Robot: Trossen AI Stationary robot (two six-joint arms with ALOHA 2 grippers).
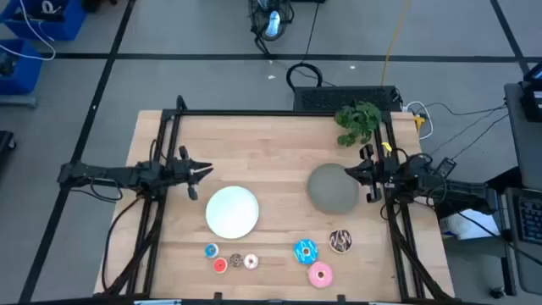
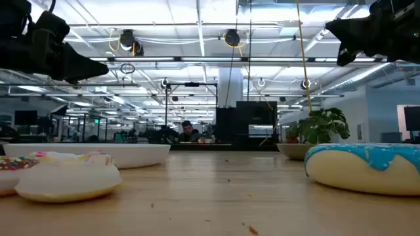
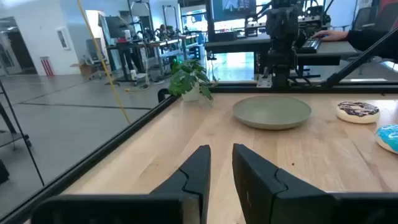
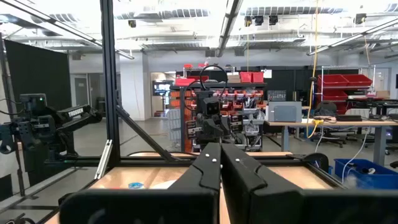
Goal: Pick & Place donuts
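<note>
Left claw: the left claw (image 1: 206,172) hangs above the bench's left side, beside the white plate, holding nothing; its fingers (image 3: 194,171) stand a narrow gap apart, slightly open.
Right claw: the right claw (image 1: 349,172) hangs at the right edge of the grey plate, above the bench; its fingers (image 4: 208,168) are pressed together, closed on nothing.
Bench: pale wood bench (image 1: 279,144) inside a black frame.
White plate: the white plate (image 1: 232,211) sits left of centre, with nothing on it.
Grey plate: the grey plate (image 1: 332,188) sits right of centre, with nothing on it.
Small donuts: the small blue donut (image 1: 211,250), red donut (image 1: 220,265) and whitish donut (image 1: 251,261) lie close together near the front edge, below the white plate.
Larger donuts: the blue-iced donut (image 1: 306,251), chocolate donut (image 1: 340,241) and pink-iced donut (image 1: 320,274) lie grouped near the front edge, below the grey plate.
Plant: a green plant (image 1: 358,121) stands at the back right corner.
Room: a person sits far behind the bench in the low view.
</note>
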